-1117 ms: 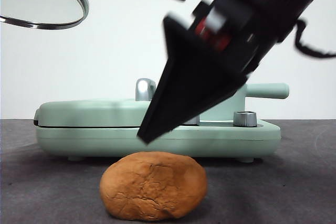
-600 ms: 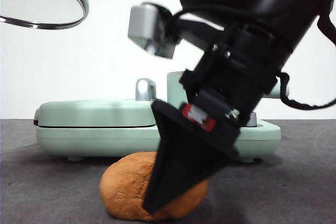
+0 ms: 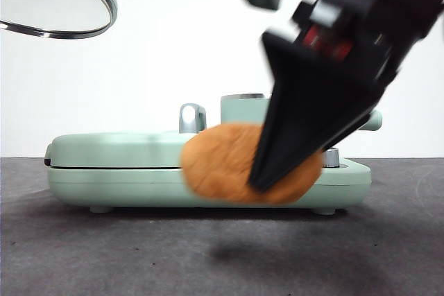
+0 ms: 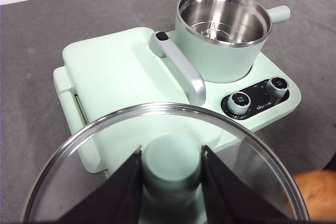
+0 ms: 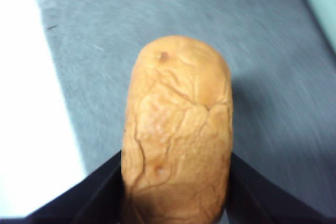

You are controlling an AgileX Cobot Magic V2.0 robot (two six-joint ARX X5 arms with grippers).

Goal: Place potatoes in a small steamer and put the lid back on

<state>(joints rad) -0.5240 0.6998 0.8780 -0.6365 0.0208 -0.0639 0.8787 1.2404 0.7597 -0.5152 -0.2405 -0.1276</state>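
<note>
My right gripper is shut on the orange-brown potato and holds it in the air, level with the appliance, in front of it. In the right wrist view the cracked potato fills the space between the jaws. My left gripper is shut on the mint-green knob of the glass lid and holds it high, at the top left of the front view. The small steamer stands open and empty on the appliance's right side, its side handle pointing away.
The mint-green appliance spans the middle of the table, with a flat griddle cover, a chrome handle and two knobs. Dark grey table lies in front of it.
My right gripper came down onto the potato on the table, closed on it, and has lifted it up and slightly right. The lid has stayed still.
</note>
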